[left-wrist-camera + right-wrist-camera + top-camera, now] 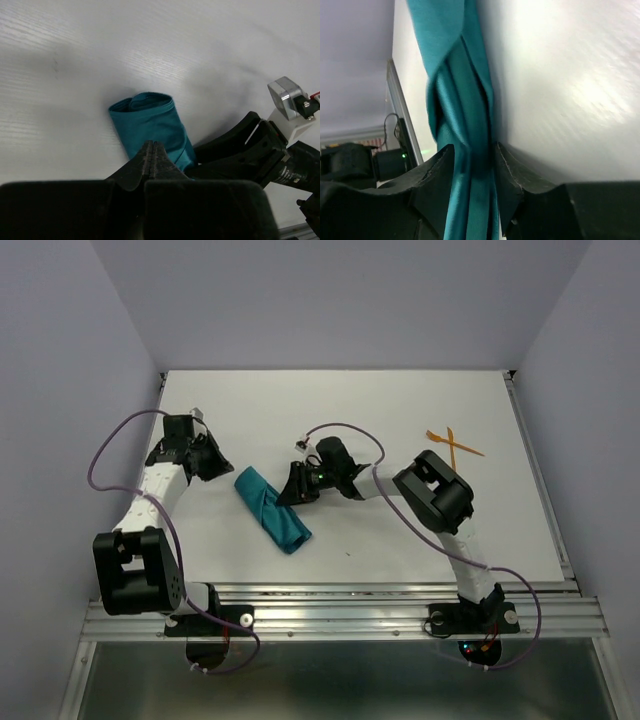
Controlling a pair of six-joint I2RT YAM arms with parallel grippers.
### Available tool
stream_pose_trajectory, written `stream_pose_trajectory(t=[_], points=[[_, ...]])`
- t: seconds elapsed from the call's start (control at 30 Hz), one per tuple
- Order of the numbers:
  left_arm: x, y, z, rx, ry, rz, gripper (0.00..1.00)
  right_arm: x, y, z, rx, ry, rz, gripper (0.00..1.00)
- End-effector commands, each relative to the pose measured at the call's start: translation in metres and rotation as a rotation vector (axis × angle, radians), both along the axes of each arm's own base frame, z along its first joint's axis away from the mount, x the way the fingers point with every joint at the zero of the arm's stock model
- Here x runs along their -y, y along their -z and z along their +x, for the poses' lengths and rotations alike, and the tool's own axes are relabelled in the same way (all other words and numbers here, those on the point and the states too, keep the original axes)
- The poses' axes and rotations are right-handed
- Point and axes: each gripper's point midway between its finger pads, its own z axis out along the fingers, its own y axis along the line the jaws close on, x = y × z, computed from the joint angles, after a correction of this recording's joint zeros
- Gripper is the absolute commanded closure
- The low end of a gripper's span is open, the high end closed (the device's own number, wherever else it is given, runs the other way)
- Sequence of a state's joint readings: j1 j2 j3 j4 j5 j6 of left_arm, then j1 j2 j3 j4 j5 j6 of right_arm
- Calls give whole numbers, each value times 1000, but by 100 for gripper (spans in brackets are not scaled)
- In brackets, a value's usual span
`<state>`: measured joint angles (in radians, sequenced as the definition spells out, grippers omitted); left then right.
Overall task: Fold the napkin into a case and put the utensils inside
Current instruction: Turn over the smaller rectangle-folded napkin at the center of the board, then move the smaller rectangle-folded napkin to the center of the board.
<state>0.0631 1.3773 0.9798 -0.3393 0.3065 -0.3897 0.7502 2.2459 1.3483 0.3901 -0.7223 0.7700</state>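
The napkin lies on the bench as a narrow folded strip, slanting from left of centre towards the near edge. The wrist views show lengthwise layers and a rounded, open-looking end. The folding therefore seems largely done, though I cannot tell whether it already makes a proper case with a usable pocket. The right end effector sits low at the strip's middle, its jaws parted on either side of a fold and apparently not pinching it. The left end effector is pressed together and empty, its tip just beside the strip's far end. The utensils lie crossed at the far right of the bench, well apart from the napkin. What remains, by my reading, is any last tidying of the case, then picking up both utensils and sliding them inside.
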Motion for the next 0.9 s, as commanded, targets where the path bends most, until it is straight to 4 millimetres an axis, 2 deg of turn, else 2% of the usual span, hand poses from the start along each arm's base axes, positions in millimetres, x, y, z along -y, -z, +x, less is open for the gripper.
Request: stream_pose_trajectory(t=[0.0, 0.17, 0.3, 0.33, 0.4, 0.43, 0.53, 0.57, 0.63, 0.7, 0.87], points=[[1, 14, -8, -24, 25, 0, 100, 6, -16, 13, 86, 28, 10, 55], [12, 30, -14, -70, 78, -21, 100, 20, -14, 23, 134, 109, -86, 51], [27, 33, -10, -61, 112, -45, 100, 38, -19, 30, 195, 173, -176, 50], [30, 33, -9, -60, 118, -47, 100, 43, -26, 29, 208, 187, -182, 50], [32, 36, -5, -62, 115, -54, 100, 51, -29, 31, 243, 211, -212, 51], [33, 41, -4, -75, 120, -62, 100, 57, -33, 30, 249, 216, -236, 55], [34, 46, 2, -77, 115, -66, 100, 53, -38, 15, 310, 182, -292, 71], [34, 52, 2, -94, 113, -67, 100, 53, -40, 9, 318, 171, -316, 81], [33, 60, 8, -100, 107, -69, 100, 48, -37, -14, 335, 111, -364, 92], [34, 64, 11, -109, 104, -72, 100, 40, -34, -35, 356, 53, -381, 96], [33, 77, 17, -141, 89, -78, 100, 39, -18, -69, 333, -38, -437, 99]])
